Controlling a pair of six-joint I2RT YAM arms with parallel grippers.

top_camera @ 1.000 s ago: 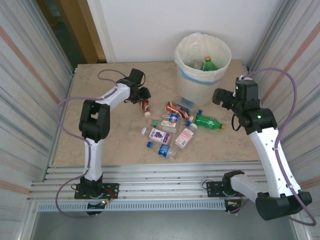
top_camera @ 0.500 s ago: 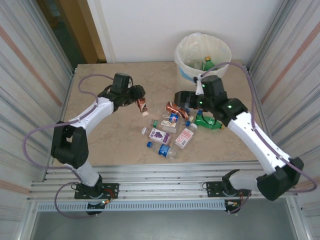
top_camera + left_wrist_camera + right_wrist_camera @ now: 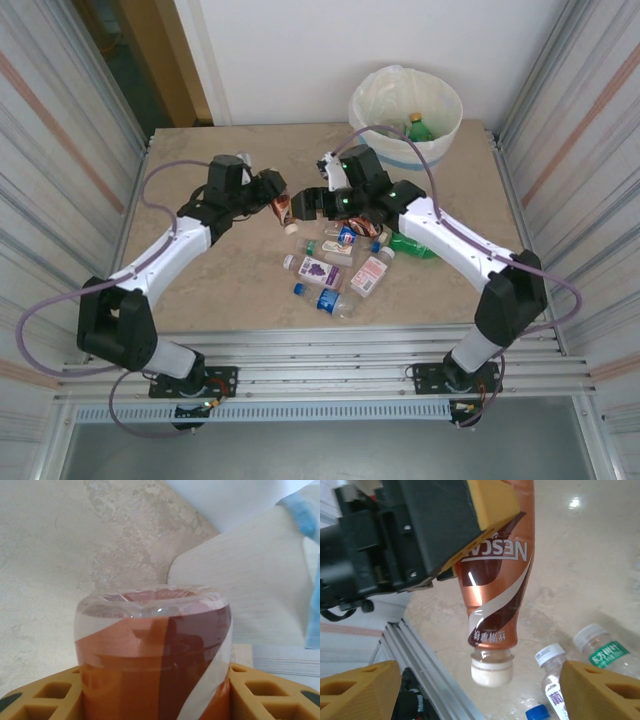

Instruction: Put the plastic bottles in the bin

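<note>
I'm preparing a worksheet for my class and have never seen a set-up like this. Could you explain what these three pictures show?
Two white robot arms are bolted at the near edge of a table. The wide picture looks down from above and behind them. The other two pictures come from a camera on each wrist. The left gripper is shut on a brown bottle, gripping it near its base with the cap end free. The right gripper is open and faces that bottle. More plastic bottles lie scattered on the table, and a green bottle already sits in the white bin.
</note>
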